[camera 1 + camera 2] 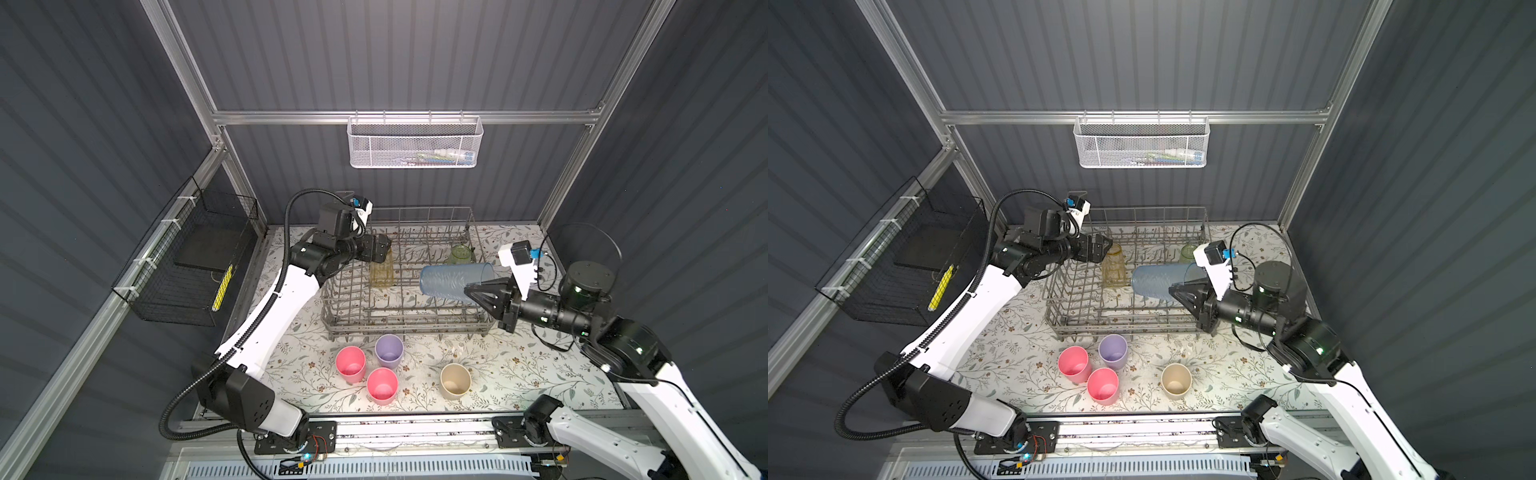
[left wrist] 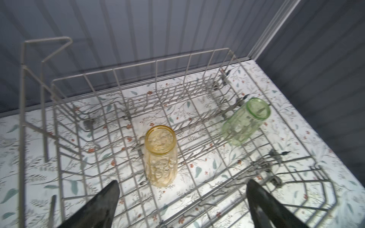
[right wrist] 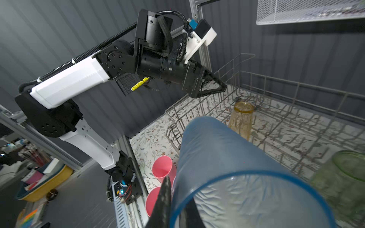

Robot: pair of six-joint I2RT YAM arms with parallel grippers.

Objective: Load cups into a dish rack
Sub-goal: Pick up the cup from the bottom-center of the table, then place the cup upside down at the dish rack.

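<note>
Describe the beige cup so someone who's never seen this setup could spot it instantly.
Find the grey wire rack mid-table. In front of it, two pink cups and a lilac cup bunch together. The beige cup stands alone to their right, the only tan one.

A floral mat (image 1: 519,374) lies flat, with grey ribbed walls (image 1: 415,54) rising around it. Above the mat's far edge, a white mesh basket (image 1: 415,143) hangs from an aluminium rail (image 1: 270,117), holding small items too blurred to name. Off the mat's left side hangs a black wire basket (image 1: 187,266), with a yellow stick (image 1: 222,288) and a dark flat slab (image 1: 203,249) inside.
</note>
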